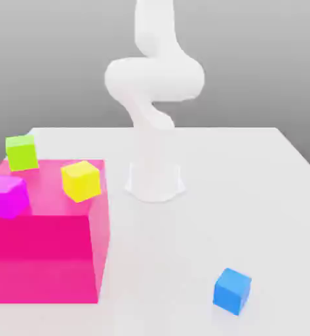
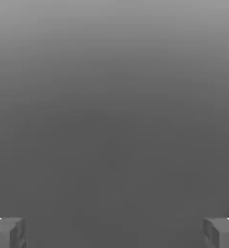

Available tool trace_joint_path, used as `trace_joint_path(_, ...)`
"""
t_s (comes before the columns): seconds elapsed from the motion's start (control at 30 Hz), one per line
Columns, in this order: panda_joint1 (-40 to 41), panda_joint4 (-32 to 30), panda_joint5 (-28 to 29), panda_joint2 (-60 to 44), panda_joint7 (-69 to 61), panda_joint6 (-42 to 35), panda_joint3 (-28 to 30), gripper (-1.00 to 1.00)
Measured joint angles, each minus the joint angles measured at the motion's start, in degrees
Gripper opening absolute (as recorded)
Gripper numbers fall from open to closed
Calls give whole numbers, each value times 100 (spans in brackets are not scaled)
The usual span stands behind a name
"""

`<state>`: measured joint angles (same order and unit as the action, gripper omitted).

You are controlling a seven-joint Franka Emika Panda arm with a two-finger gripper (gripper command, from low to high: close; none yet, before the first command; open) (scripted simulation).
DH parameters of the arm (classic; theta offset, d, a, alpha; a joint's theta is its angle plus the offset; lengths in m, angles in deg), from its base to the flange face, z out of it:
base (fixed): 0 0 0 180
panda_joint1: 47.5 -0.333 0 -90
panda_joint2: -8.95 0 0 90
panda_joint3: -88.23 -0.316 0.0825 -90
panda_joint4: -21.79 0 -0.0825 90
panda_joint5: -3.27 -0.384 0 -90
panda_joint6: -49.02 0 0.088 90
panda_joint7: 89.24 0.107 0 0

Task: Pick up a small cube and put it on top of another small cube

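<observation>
The small cube (image 1: 232,290), bright blue with plain faces, lies on the white table (image 1: 249,197) near the front, toward the exterior view's right. A yellow cube (image 1: 81,180), a magenta cube (image 1: 7,196) and a green cube (image 1: 21,152) rest on top of a big pink block (image 1: 46,262) at the exterior view's left. The white arm (image 1: 155,85) rises from its base (image 1: 155,182) at the table's middle. In the hand view my gripper (image 2: 114,232) is open, its two grey fingertips (image 2: 9,232) far apart with nothing between them, facing plain grey background.
The big pink block takes up the front of the table at the exterior view's left. The arm's round base stands mid-table behind the blue cube. Bare white tabletop lies between the block and the blue cube.
</observation>
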<state>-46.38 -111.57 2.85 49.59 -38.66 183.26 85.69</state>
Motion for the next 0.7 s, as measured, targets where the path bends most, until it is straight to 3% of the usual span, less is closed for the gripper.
trace_joint_path(0.33,353,-637,94,-2083,2104,998,-1068,0)
trace_joint_path(0.7,149,-1320,775,-4410,4792,2061,-1669,0)
